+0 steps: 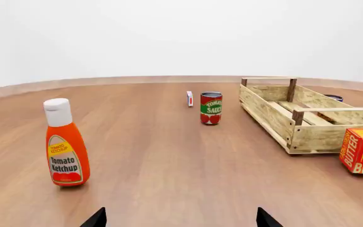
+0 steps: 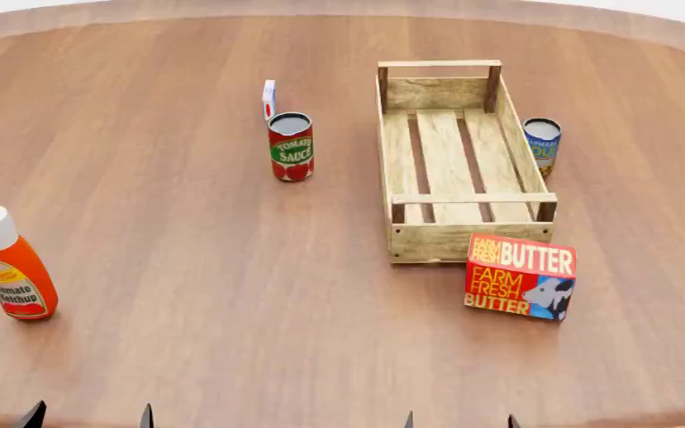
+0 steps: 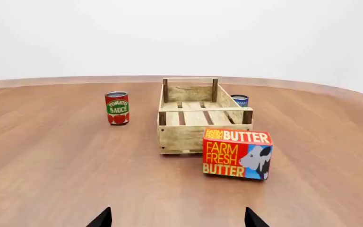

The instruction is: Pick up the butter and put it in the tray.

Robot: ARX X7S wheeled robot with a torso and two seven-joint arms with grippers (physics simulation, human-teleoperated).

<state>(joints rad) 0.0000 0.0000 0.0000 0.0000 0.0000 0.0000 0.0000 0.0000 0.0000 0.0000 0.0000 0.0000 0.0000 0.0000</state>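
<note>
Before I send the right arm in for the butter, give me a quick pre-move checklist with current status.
1. Butter in view, upright on the table: ok.
2. Tray free of objects inside: ok.
3. Right gripper fingers apart and holding nothing: ok.
4. Nothing between right gripper and butter: ok.
5. Butter apart from the tray's near end: ok, though close.
6. Blue can beyond the tray, off the approach: ok.
</note>
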